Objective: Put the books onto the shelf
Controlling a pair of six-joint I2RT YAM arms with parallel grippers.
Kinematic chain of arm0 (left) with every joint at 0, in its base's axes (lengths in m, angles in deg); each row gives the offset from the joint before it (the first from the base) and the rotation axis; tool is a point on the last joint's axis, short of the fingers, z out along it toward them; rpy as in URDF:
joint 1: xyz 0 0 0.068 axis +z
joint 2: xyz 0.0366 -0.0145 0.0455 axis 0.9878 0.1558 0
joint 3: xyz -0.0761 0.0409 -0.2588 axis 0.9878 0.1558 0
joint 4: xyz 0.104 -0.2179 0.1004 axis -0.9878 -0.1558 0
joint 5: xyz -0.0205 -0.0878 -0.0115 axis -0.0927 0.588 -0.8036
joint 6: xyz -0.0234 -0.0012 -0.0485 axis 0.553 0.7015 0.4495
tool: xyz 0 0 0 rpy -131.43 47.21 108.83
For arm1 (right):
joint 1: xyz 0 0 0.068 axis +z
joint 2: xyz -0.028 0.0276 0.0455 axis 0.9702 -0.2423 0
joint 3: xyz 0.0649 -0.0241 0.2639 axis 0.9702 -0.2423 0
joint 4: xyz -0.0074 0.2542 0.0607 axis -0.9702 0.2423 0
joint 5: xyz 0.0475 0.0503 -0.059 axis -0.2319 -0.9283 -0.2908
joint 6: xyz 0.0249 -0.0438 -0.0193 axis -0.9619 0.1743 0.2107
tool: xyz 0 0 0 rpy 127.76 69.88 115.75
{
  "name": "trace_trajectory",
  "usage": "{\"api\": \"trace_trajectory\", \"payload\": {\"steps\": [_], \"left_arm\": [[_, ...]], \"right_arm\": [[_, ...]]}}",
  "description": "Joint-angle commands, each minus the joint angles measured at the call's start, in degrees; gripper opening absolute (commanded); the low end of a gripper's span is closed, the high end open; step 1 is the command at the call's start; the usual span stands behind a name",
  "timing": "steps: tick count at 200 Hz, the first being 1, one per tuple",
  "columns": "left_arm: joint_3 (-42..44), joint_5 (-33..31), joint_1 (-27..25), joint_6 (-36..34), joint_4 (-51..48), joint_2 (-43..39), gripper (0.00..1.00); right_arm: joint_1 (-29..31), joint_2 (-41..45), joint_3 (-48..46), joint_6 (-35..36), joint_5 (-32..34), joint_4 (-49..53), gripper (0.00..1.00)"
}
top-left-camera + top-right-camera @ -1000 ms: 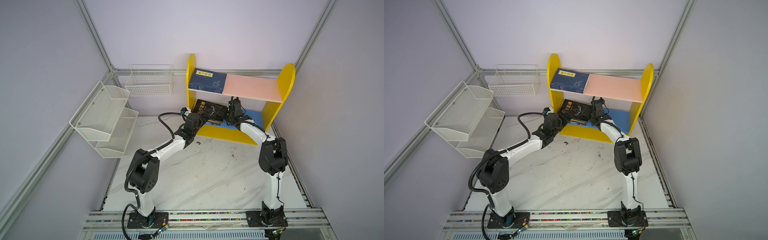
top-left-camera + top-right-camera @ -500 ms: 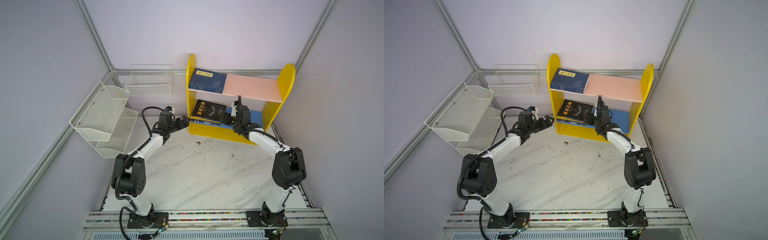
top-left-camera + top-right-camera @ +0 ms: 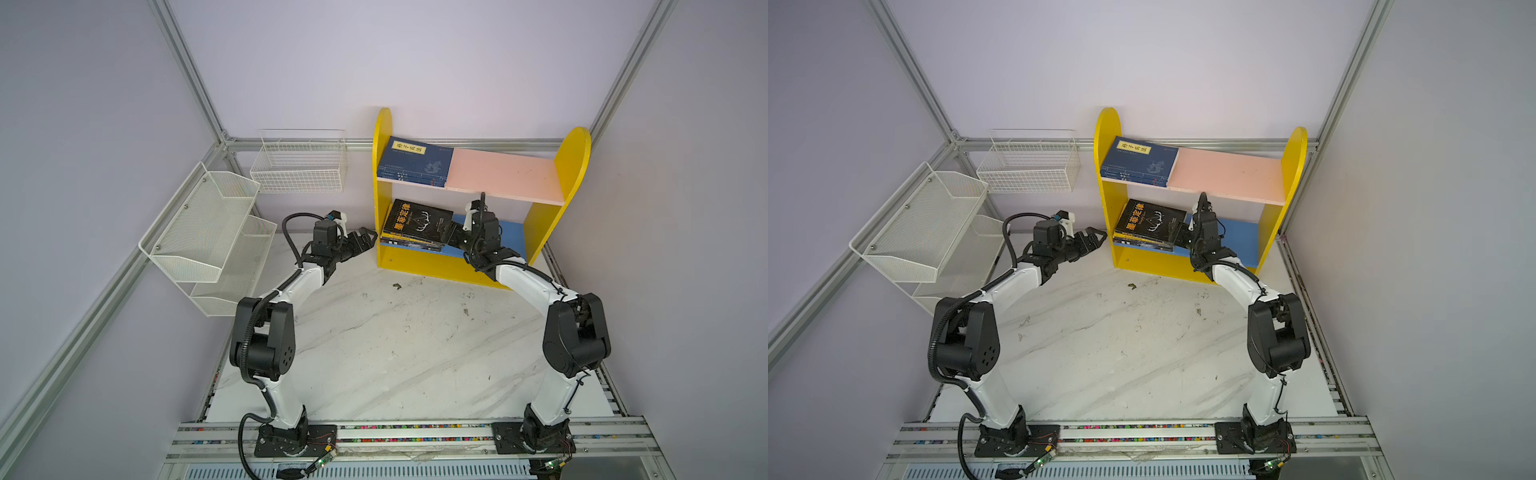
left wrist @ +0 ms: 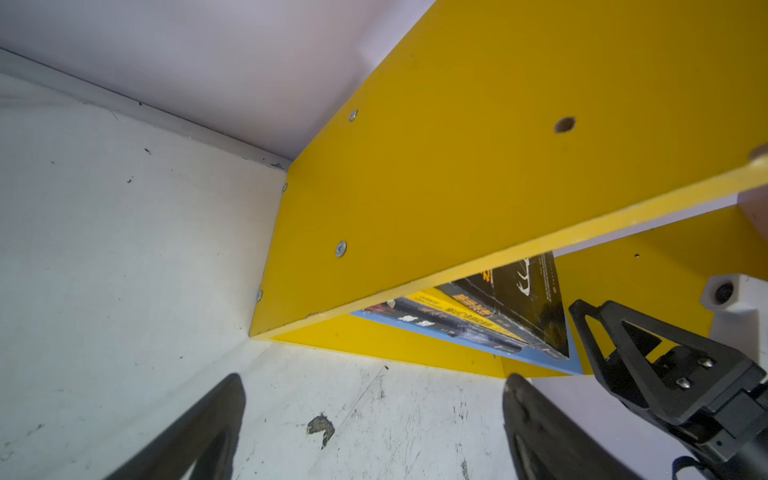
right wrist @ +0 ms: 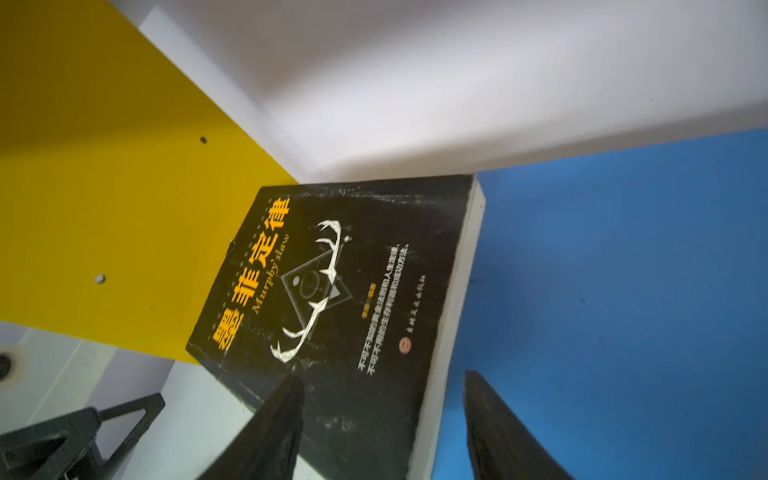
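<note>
The shelf [image 3: 575,166] [image 3: 1293,166] stands at the back of the table. Navy books [image 3: 415,164] [image 3: 1140,162] lie stacked at the left of its pink upper board. On the blue lower board [image 5: 623,291] lies another stack with a black book [image 3: 417,220] [image 3: 1150,220] [image 5: 345,291] on top. My right gripper [image 3: 451,237] [image 5: 382,376] is at that book's near right corner, jaws apart, one finger over the cover and one over the blue board. My left gripper [image 3: 365,241] [image 4: 374,376] hangs open and empty over the table, just outside the shelf's left yellow panel [image 4: 457,145].
A white mesh tiered rack [image 3: 208,232] hangs on the left wall and a white wire basket [image 3: 299,166] on the back wall. The marble table [image 3: 395,353] lies between the arms' bases and the shelf. The right half of the pink board [image 3: 503,174] carries nothing.
The left gripper has pulled back out of the lower shelf to the left. The right gripper has drawn back to the black book's right corner, and its jaws have narrowed.
</note>
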Motion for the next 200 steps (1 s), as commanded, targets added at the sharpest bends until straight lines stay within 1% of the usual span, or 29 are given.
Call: {"api": "trace_trajectory", "payload": {"steps": [1, 21, 43, 79, 143, 177, 200], "left_arm": [[-0.2, 0.7, 0.6, 2.7, 5.7, -3.3, 0.95], [0.3, 1.1, 0.8, 3.4, 6.4, -3.2, 0.95], [0.3, 1.3, 1.0, 4.1, 7.2, -2.9, 0.95], [0.2, 2.0, 1.3, 5.0, 8.3, -2.7, 0.95], [1.9, 2.4, 1.8, 6.6, 9.7, -2.8, 0.96], [2.7, 2.7, 1.8, 7.4, 10.0, -2.7, 0.96], [2.8, 2.7, 1.9, 7.7, 10.2, -2.6, 0.96]], "right_arm": [[0.0, -0.4, -1.9, -6.8, 3.4, -8.2, 0.57], [0.0, -1.5, -0.8, -7.0, 4.3, -7.4, 0.54], [0.1, -2.3, -0.3, -7.0, 4.7, -7.3, 0.42], [0.0, -4.1, 0.1, -8.1, 5.0, -8.5, 0.36], [0.8, -8.0, 3.1, -6.3, 0.6, -13.5, 0.33], [1.0, -10.1, 6.3, -5.1, -1.3, -12.3, 0.32], [1.3, -11.0, 7.5, -5.1, -1.2, -11.2, 0.33]]}}
